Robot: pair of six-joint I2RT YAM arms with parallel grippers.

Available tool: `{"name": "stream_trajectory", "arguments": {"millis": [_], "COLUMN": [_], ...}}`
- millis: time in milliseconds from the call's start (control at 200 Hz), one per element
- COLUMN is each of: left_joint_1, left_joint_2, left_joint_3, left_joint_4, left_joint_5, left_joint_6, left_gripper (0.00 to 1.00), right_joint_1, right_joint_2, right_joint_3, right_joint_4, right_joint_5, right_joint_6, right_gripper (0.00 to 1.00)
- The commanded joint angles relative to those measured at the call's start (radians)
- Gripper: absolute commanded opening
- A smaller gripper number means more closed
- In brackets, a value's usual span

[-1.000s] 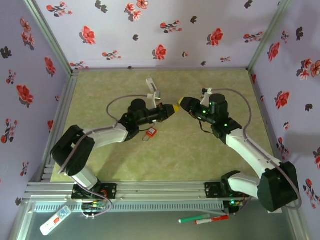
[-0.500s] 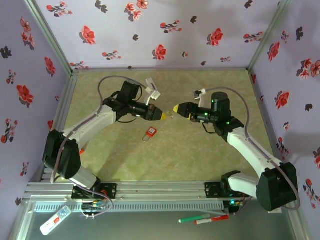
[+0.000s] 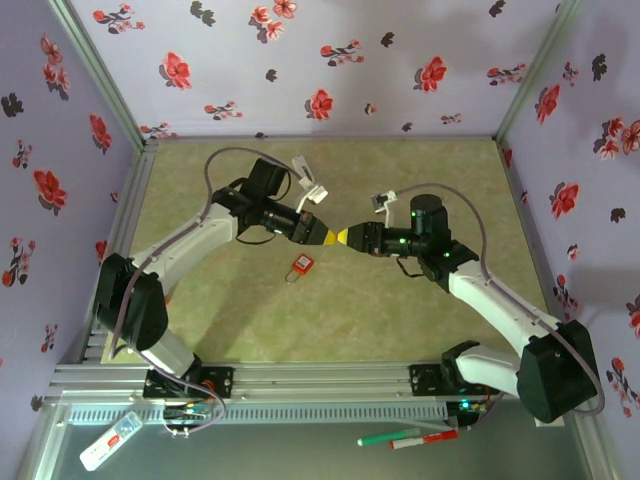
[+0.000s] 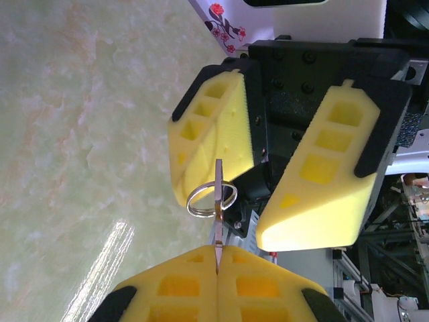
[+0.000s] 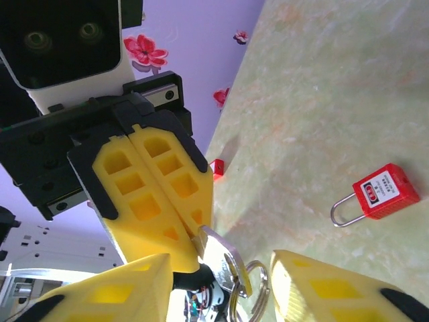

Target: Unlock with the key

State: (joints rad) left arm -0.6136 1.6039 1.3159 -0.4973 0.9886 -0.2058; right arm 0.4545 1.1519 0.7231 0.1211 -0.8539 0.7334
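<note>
My left gripper (image 4: 218, 272) is clamped on the key (image 4: 218, 235), whose long axis points straight at my right gripper (image 5: 234, 292). That one's jaws stand apart on either side of the key, gripping nothing. The padlock (image 5: 383, 193) lies flat on the table (image 3: 400, 320), just below where they meet.

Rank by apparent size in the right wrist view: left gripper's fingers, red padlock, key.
Largest: left gripper's fingers, though they sit close to the camera.
Then: red padlock and key look about alike. The key is much nearer the camera, so I won't rank those two.
</note>
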Motion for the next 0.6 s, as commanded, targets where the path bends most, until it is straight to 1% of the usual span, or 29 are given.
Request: {"name": "stream_trajectory", "arguments": {"millis": [0, 165, 230, 350, 440, 525, 595], "left_joint_1": [-0.005, -0.008, -0.012, -0.017, -0.018, -0.018, -0.018], "left_joint_2": [0.02, 0.027, 0.028, 0.035, 0.043, 0.053, 0.062], "left_joint_3": [0.029, 0.036, 0.04, 0.047, 0.051, 0.061, 0.065], "left_joint_4": [-0.022, -0.028, -0.034, -0.05, -0.05, -0.07, -0.086], "left_joint_5": [0.031, 0.031, 0.03, 0.031, 0.033, 0.032, 0.036], "left_joint_6": [0.026, 0.035, 0.038, 0.048, 0.052, 0.068, 0.087], "left_gripper": [0.0, 0.0, 0.0, 0.0, 0.0, 0.0, 0.0], "right_joint_1": [0.012, 0.017, 0.018, 0.024, 0.027, 0.029, 0.029], "right_joint_2": [-0.019, -0.004, 0.002, 0.013, 0.013, 0.008, -0.004], "right_joint_3": [-0.019, -0.017, -0.017, -0.016, -0.017, -0.019, -0.02], "right_joint_4": [0.053, 0.055, 0.058, 0.072, 0.078, 0.072, 0.059], "right_joint_5": [-0.007, -0.007, -0.008, -0.017, -0.019, -0.022, -0.023], "right_joint_6": [0.003, 0.003, 0.004, 0.01, 0.009, 0.004, -0.008], "right_gripper": [0.37, 0.26, 0.24, 0.15, 0.1, 0.02, 0.0]}}
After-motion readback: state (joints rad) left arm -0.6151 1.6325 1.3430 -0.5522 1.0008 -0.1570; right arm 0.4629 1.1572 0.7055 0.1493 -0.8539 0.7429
